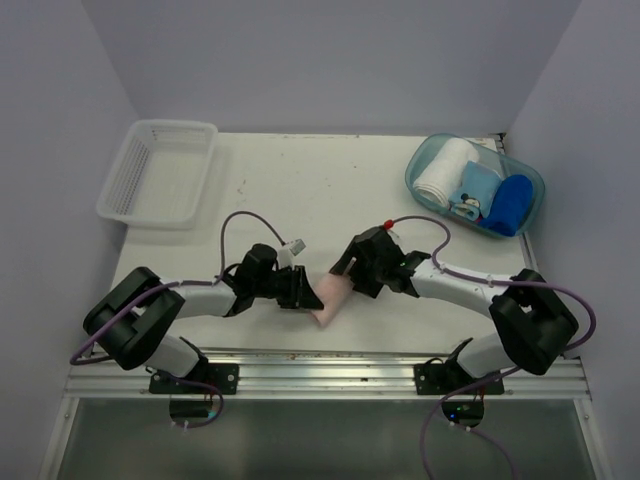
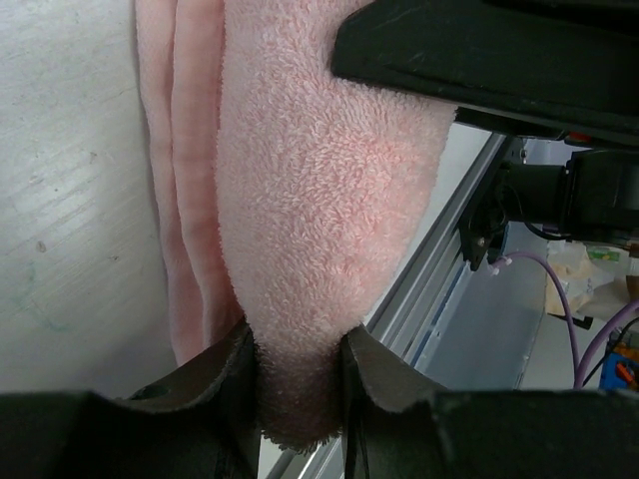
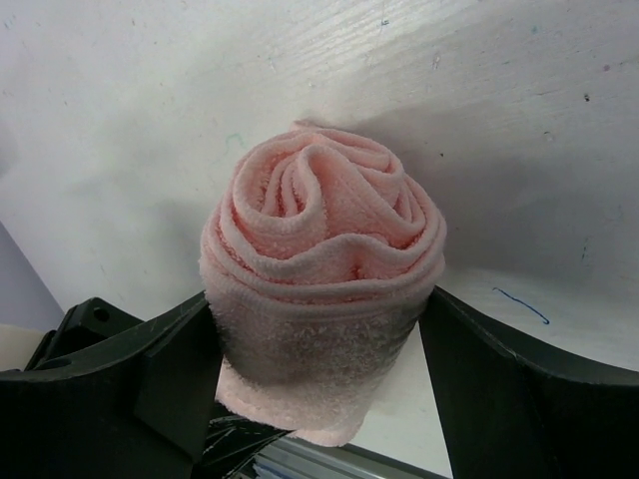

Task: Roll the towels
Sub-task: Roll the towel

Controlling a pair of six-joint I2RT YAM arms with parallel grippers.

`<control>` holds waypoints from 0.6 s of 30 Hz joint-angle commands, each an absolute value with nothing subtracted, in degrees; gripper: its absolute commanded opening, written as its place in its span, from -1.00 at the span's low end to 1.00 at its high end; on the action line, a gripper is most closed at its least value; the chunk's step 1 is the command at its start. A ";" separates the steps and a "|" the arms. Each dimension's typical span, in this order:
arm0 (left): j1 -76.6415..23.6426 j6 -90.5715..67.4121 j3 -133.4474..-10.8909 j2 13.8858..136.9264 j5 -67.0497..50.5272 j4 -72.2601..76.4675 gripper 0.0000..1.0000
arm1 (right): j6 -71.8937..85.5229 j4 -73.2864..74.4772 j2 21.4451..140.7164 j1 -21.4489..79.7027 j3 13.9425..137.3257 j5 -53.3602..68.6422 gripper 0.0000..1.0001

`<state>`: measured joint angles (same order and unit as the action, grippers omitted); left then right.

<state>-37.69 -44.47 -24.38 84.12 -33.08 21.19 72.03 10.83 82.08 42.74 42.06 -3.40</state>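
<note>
Pink towel is rolled up tight, spiral showing, and sits by the near edge of the bench, about midway along. Left end effector is pinching one end of the roll. Right end effector is spread wide around the other end with its fingers right against the sides. Honestly can't tell if it's squeezing. Blue towel is in the clear tub at the far right corner.

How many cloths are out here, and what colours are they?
pink towel: 1
royal blue towel: 1
white towel: 1
light blue printed cloth: 1
Total: 4
</note>
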 commanded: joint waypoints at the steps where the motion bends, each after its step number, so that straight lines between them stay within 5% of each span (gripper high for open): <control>1: -36.83 -47.28 -22.77 84.90 -34.80 25.13 -0.49 | 73.91 7.65 83.41 43.50 41.92 -2.02 0.56; 11: -34.72 -52.03 -20.57 86.49 -36.65 30.24 -0.46 | 75.59 7.30 87.18 45.70 42.28 -3.87 0.39; 18: -34.72 -48.61 -21.97 81.48 -33.93 23.48 0.36 | 73.22 12.56 90.96 45.88 47.63 -5.45 -0.14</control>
<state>-35.24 -50.13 -20.99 84.36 -35.62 25.78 74.54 8.21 89.30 45.15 44.38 -3.51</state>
